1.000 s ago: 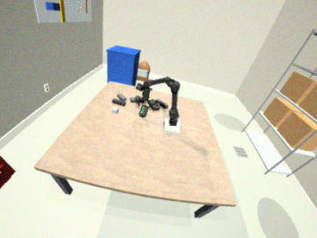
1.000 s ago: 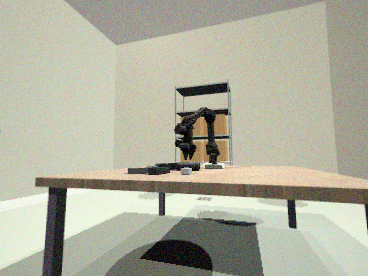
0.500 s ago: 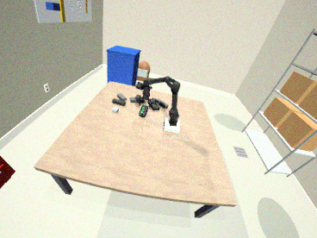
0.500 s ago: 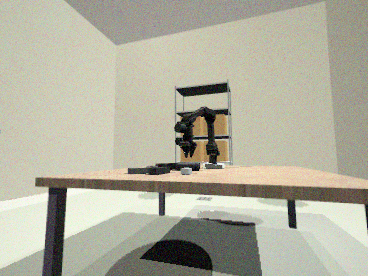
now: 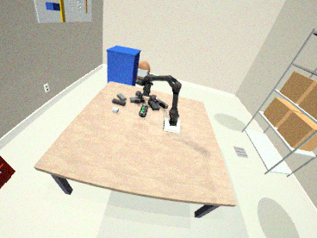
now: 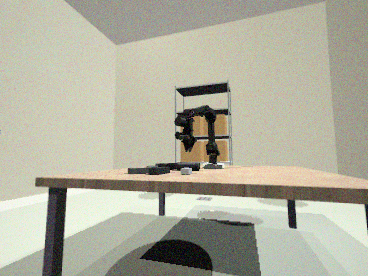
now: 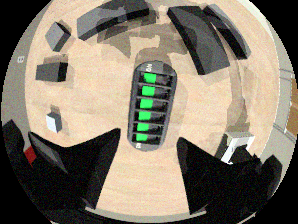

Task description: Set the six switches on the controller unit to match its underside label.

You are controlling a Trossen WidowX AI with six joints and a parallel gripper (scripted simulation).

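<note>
The dark grey controller unit lies on the bench with its switch side up. In the wrist view its six rockers run in a row down its length, each with a green part on the left and a dark part on the right. A white "ON" mark shows at its far end. Which ends are pressed down is too small to tell. The label on the underside is hidden. My gripper is open and empty. It hangs above the bench, its fingers apart on either side of the unit's near end in the wrist view, not touching it.
Dark modules lie beyond the unit, and two smaller dark blocks lie to its left. A small pale cube is also left. The arm's white base plate is to the right.
</note>
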